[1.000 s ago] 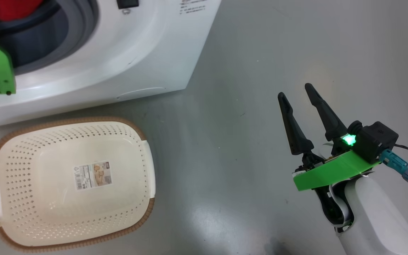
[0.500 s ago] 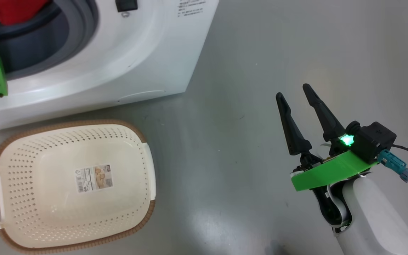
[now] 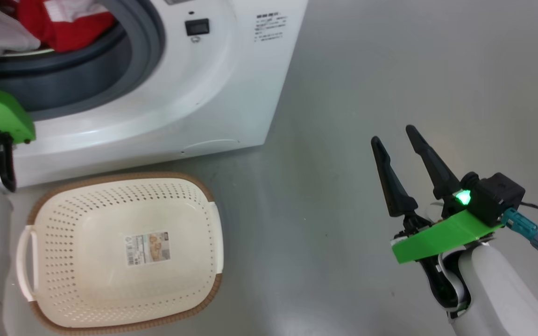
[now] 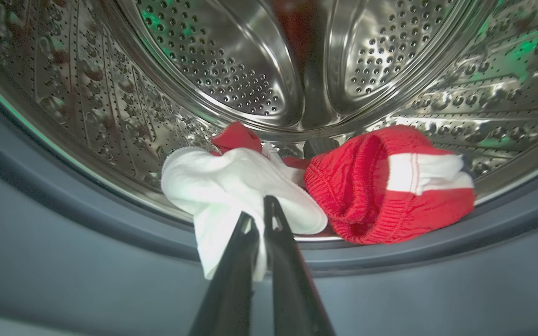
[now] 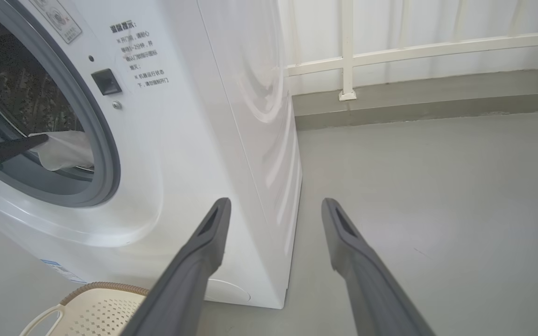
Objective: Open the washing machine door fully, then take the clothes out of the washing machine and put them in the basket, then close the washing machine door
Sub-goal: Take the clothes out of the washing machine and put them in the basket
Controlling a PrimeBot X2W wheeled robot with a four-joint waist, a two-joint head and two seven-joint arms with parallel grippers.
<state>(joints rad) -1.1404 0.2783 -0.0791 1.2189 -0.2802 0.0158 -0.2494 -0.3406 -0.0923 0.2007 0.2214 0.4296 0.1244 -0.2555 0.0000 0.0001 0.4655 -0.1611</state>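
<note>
White cloth (image 4: 231, 186) is pinched between the pressed-together fingers of my left tool (image 4: 257, 210) at the lip of the washing machine (image 3: 180, 93) drum (image 4: 250, 70), with a red garment (image 4: 381, 205) just beside it. My right tool (image 3: 392, 135) hangs spread above the grey floor (image 3: 343, 70), well apart from the basket (image 3: 194, 219), which stands on the floor just before the machine.

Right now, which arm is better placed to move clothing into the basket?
Left. The left gripper is shut on the white garment at the washing machine mouth, and the basket sits just below that side. The right gripper hangs open, off to the machine's side.
</note>
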